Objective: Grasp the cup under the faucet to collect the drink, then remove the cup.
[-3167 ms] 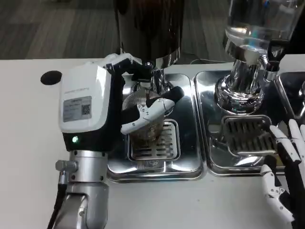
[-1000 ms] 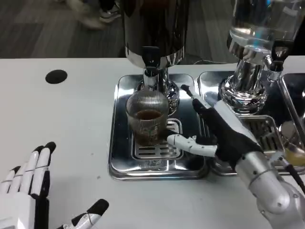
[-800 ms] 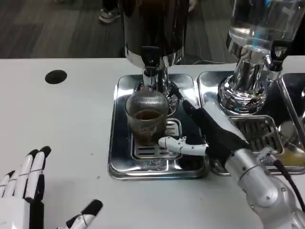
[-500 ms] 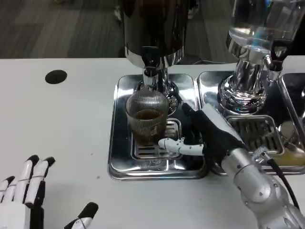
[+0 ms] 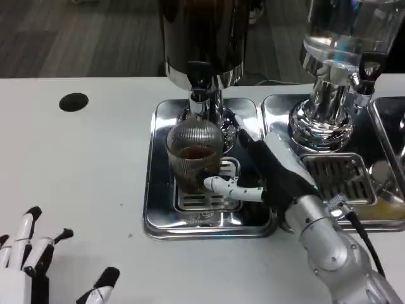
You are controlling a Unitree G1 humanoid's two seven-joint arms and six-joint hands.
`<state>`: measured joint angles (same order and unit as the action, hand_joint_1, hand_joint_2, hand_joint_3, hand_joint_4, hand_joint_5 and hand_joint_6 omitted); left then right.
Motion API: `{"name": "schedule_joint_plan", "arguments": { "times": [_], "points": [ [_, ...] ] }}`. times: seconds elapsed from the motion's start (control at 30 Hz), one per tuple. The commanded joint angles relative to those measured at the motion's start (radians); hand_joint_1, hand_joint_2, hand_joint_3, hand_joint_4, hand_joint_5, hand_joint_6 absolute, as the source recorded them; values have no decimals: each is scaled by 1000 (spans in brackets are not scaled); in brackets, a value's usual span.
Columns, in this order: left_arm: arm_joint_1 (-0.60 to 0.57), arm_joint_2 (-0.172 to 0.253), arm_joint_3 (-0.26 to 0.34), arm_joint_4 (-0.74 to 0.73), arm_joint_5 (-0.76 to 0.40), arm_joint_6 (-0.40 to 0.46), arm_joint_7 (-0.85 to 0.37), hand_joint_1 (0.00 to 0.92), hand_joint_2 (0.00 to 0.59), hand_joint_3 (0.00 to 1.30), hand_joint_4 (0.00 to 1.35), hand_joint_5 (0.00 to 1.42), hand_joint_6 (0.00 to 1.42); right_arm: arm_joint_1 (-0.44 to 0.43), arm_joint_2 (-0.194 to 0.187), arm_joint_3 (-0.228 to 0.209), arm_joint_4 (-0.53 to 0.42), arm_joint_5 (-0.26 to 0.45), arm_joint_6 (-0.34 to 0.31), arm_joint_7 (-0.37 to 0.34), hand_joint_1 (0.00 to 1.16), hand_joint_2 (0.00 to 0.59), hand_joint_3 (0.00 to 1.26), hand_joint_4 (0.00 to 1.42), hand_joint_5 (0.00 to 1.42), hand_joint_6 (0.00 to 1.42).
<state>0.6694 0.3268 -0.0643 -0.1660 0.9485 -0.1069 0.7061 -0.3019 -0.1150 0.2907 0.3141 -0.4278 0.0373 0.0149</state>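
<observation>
Head view: cup under the faucet holds drink; right hand reaches it, fingers spread, not gripping. Left hand rests released. Removal remains.

A: We log one view, taken from the robot's head or chest, looking down and forward across the white tabletop.

B: Agreed. We sit close: the steel drip tray lies mid-frame, and the dispenser above it is cut by the top edge.

A: We see dark floor beyond the far table edge. The right forearm enters from the lower right corner.

B: No second view to compare.
</observation>
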Motion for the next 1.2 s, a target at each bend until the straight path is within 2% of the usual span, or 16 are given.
{"name": "schedule_joint_plan", "arguments": {
  "times": [0.03, 0.3, 0.4, 0.53, 0.67, 0.8, 1.0, 1.2],
  "points": [
    [0, 6, 3, 26, -17, -21, 13, 67, 197, 548, 5, 208, 184, -15, 14, 6, 11, 2, -14, -13, 677, 176, 0, 0, 0, 50],
    [18, 15, 24, 31, -23, -37, 17, 60, 168, 643, 20, 208, 169, -49, 27, -2, 58, 12, -22, -24, 686, 181, 0, 0, 0, 51],
    [16, 24, 25, 36, -39, -55, 10, 43, 146, 676, 21, 208, 159, -74, 28, 7, 91, 2, -22, -26, 691, 184, 0, 0, 0, 51],
    [8, 33, 25, 69, -65, -85, 12, 21, 134, 691, 27, 200, 148, -89, 33, 10, 128, 9, -37, -27, 697, 183, 0, 0, 0, 51],
    [-4, 55, 15, 77, -42, -95, 0, 17, 124, 698, 31, 194, 138, -98, 32, 26, 132, -4, -48, -23, 703, 181, 0, 0, 0, 51],
    [-17, 58, 8, 89, -53, -107, -4, 16, 121, 703, 31, 193, 135, -105, 37, 30, 143, -1, -52, -30, 707, 179, 0, 0, 0, 55],
    [-30, 56, 9, 107, -56, -103, -4, 7, 121, 707, 31, 192, 133, -102, 38, 40, 144, -21, -93, -83, 724, 183, 0, 1, 0, 101],
    [-40, 57, 14, 126, -67, -110, 1, 3, 120, 708, 30, 192, 132, -105, 51, 39, 155, -26, -104, -118, 738, 174, 0, 75, 48, 137]
  ]
}}
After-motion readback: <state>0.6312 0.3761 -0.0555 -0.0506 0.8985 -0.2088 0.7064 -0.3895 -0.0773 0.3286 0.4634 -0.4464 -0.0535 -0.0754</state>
